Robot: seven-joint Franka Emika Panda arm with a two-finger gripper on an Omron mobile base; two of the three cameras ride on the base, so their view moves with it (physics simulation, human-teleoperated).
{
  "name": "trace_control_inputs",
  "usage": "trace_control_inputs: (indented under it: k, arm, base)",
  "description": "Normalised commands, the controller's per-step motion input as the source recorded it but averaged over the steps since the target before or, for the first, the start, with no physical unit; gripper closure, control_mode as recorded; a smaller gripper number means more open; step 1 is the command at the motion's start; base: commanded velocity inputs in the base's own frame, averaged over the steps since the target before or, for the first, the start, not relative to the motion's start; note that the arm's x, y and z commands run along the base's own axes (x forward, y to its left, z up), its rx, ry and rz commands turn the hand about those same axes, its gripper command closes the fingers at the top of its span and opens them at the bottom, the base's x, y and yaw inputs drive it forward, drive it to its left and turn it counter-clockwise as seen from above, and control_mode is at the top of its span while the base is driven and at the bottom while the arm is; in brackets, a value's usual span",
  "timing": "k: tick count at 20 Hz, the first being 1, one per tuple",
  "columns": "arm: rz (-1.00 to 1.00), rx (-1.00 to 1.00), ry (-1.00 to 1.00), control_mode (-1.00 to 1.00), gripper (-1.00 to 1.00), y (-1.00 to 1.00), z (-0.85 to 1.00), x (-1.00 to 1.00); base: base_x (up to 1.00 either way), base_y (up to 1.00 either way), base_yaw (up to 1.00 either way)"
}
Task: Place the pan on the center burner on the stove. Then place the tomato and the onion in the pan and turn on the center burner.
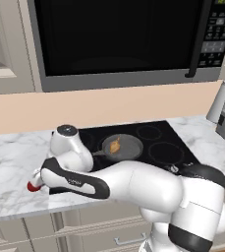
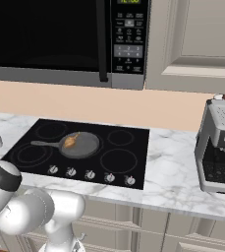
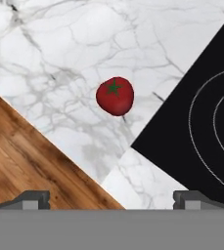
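Observation:
The dark grey pan (image 1: 126, 148) sits on the middle of the black stove (image 1: 158, 140) and covers the center burner. Its thin handle points left. The golden-brown onion (image 1: 115, 145) lies inside the pan (image 2: 82, 145); from the right base view the onion (image 2: 70, 141) is near the handle side. The red tomato (image 3: 114, 96) rests on the marble counter just left of the stove's front corner. My gripper (image 3: 112, 199) hovers above it, open, with nothing between the fingertips. In the left base view the tomato (image 1: 32, 187) peeks out from under my hand.
The counter's front edge runs close to the tomato, with the wooden floor (image 3: 20, 161) below. Silver knobs (image 2: 89, 173) line the stove's front. A black microwave (image 1: 119, 39) hangs above. A grey appliance (image 2: 219, 147) stands on the counter at the right.

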Motion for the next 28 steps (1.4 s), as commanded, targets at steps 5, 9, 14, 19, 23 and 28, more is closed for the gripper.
trace_control_inputs:
  k: [5,9,14,19,23,28]
  arm:
    - [0.0,-0.02,0.02,-1.0,-1.0,0.16,-0.06,0.04]
    - [0.0,0.0,0.0,-1.0,-1.0,0.02,-0.06,0.11]
    - [0.0,0.0,0.0,-1.0,-1.0,0.0,-0.19,0.15]
    - [0.0,-0.02,0.0,-1.0,-1.0,0.02,-0.2,0.08]
    - [0.0,-0.02,0.0,-1.0,-1.0,0.04,-0.15,0.08]
    - [0.0,-0.01,0.0,-1.0,-1.0,0.04,-0.13,0.11]
  base:
    - [0.0,0.0,0.0]
    - [0.0,0.0,0.0]
    - [0.0,0.0,0.0]
    - [0.0,0.0,0.0]
    - [0.0,0.0,0.0]
    - [0.0,0.0,0.0]
